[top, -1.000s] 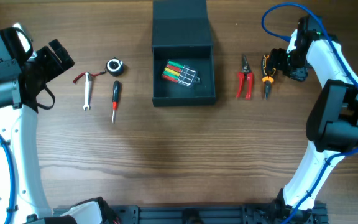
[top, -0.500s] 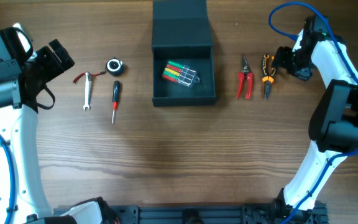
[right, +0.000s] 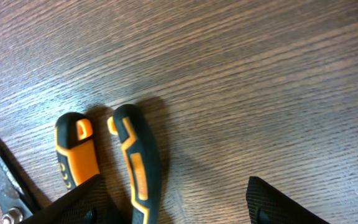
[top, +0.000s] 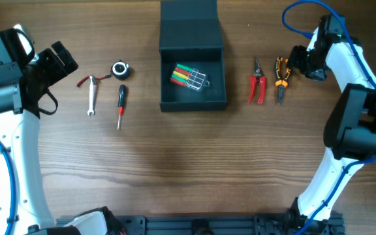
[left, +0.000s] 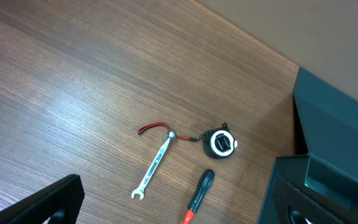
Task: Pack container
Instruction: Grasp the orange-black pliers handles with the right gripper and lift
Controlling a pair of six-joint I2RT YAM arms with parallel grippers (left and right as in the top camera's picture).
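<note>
— Brown wood grain, running left to right over the whole table (top: 188, 163), matte, with a faint sheen near the middle. What lies on it?

— The container (top: 194, 104) sits at the middle of the far edge. It is open, with its lid (top: 189, 26) laid back toward that edge. A pack of markers (top: 189, 76) lies inside at a slant.

— Toward the left edge?

— A wrench (top: 91, 96) with a red loop at its head, a tape measure (top: 120, 70) and a screwdriver (top: 120, 106), all close together on bare wood.

— And the right?

— Red pruners (top: 257, 83) and orange pliers (top: 280, 77) lie side by side, between the container and the right edge. The pliers' handles point to the far edge.

— The grippers?

— The left gripper (top: 66, 57) hangs toward the left edge, over the far half, left of the wrench. Its fingers (left: 48, 202) are spread wide with nothing between them. The right gripper (top: 297, 62) is just beside the pliers' handles, on the right-edge side. Its jaws are also parted and empty. I cannot tell whether it touches the pliers.

— The room?

— Little shows. There is a plain beige band (left: 328, 25) beyond the far edge and a dark rail (top: 194, 225) along the near edge.
</note>
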